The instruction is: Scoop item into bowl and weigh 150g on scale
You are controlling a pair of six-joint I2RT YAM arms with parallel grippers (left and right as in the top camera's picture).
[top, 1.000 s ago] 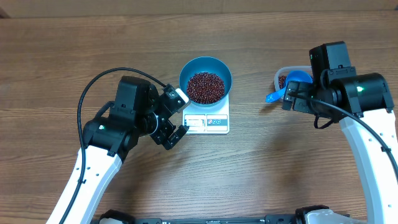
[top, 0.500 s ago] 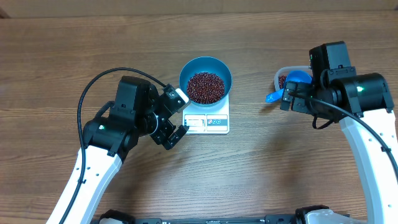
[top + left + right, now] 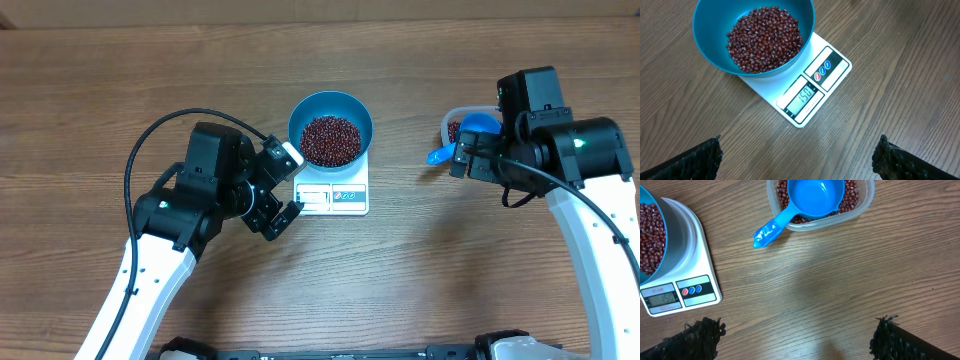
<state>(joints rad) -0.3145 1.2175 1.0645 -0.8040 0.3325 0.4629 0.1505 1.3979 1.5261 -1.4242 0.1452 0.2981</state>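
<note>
The teal bowl (image 3: 300, 112) stands on the white scale (image 3: 333, 196), with a heap of dark red-brown beans (image 3: 330, 140) inside. In the left wrist view the bowl (image 3: 707, 30) with its beans (image 3: 765, 37) sits on the scale (image 3: 835, 65), whose display reads 150. My left gripper (image 3: 290, 187) hovers open just left of the scale's front, holding nothing (image 3: 800, 160). My right gripper (image 3: 460, 158) is open and empty over bare wood (image 3: 797, 340), right of the scale (image 3: 685, 280) and below the scoop.
A clear plastic tub (image 3: 865, 195) with more beans (image 3: 852, 197) stands at the right. A small blue scoop (image 3: 812, 197) rests in it, its handle (image 3: 440, 155) sticking out toward the scale. Bare wooden tabletop lies all around.
</note>
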